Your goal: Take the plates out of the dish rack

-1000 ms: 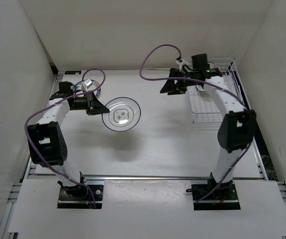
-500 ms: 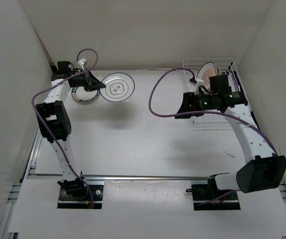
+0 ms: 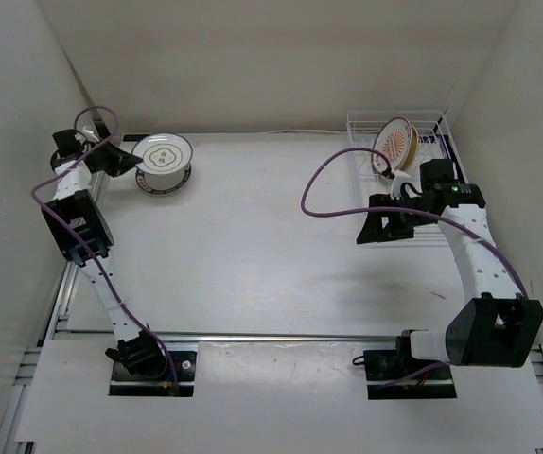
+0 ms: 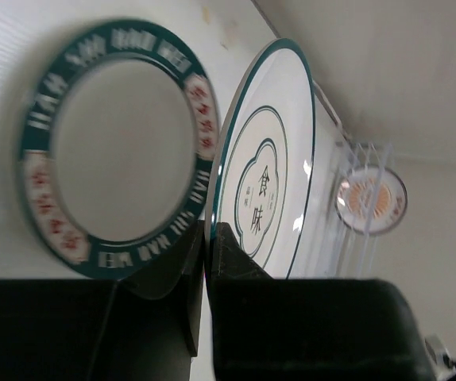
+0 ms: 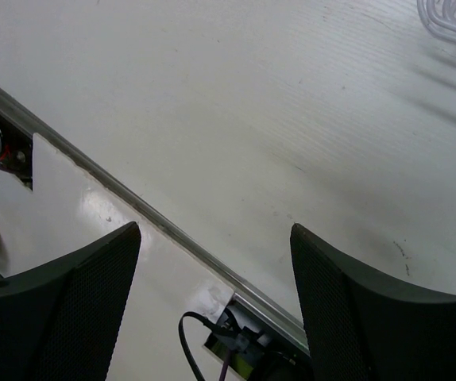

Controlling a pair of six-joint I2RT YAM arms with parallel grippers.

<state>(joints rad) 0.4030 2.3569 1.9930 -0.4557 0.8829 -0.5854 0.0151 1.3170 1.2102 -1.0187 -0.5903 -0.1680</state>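
My left gripper (image 3: 126, 161) is shut on the rim of a white plate with dark rings (image 3: 163, 153). It holds that plate just above a plate with a dark multicoloured rim band (image 3: 161, 184) that lies on the table at the back left. In the left wrist view the ringed plate (image 4: 264, 186) stands on edge between my fingers (image 4: 224, 246), beside the rim-band plate (image 4: 117, 159). The white wire dish rack (image 3: 439, 120) stands at the back right with an orange sunburst plate (image 3: 394, 144) upright in it. My right gripper (image 3: 368, 230) is open and empty by the rack's front left corner.
White walls close in the table on the left, back and right. The right wrist view looks down at the table's near edge rail (image 5: 164, 222) and a cable; a rack corner (image 5: 450, 16) shows at the top right. The rack and orange plate (image 4: 371, 198) show far off in the left wrist view.
My left arm swung the ringed plate from mid-table to the back left, over the rim-band plate. My right arm drew back from the rack toward the front, baring the orange plate.
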